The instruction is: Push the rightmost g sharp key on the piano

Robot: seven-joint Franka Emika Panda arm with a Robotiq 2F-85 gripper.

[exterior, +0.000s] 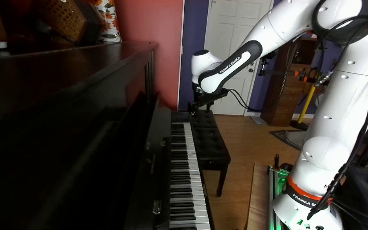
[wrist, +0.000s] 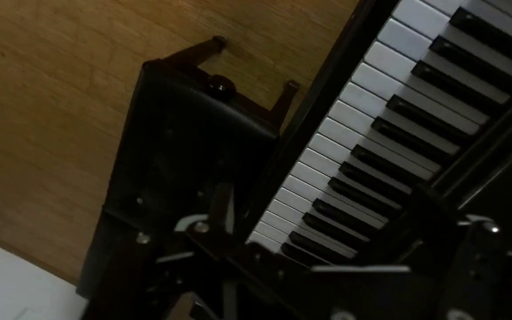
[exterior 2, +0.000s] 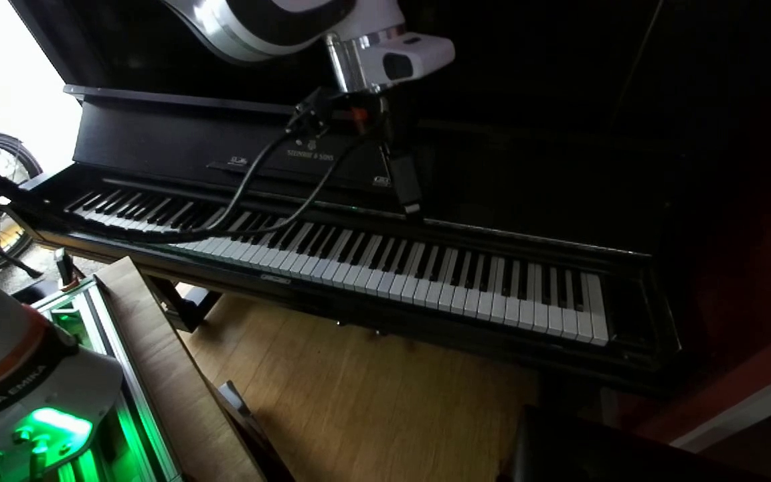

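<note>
The dark piano shows in both exterior views (exterior: pixel 149 156) (exterior 2: pixel 512 194), with its long row of keys; it also shows in the wrist view (wrist: pixel 322 146). The rightmost G sharp key (exterior 2: pixel 565 289) is the second black key from the right end of the row. In the wrist view, the far end of the keyboard is hidden behind the gripper, so I cannot pick that key out there. My gripper (exterior 2: pixel 412 209) hangs above the keys in front of the fallboard, apart from them. It also shows in an exterior view (exterior: pixel 192 111) and, open and empty, in the wrist view (wrist: pixel 327 200).
A black padded bench (exterior: pixel 210 140) stands at the piano's far end; it also shows in the wrist view (wrist: pixel 171 146). A wooden board (exterior: pixel 257 191) runs beside the robot base. Cables (exterior 2: pixel 258 174) hang from the wrist across the keyboard in that view.
</note>
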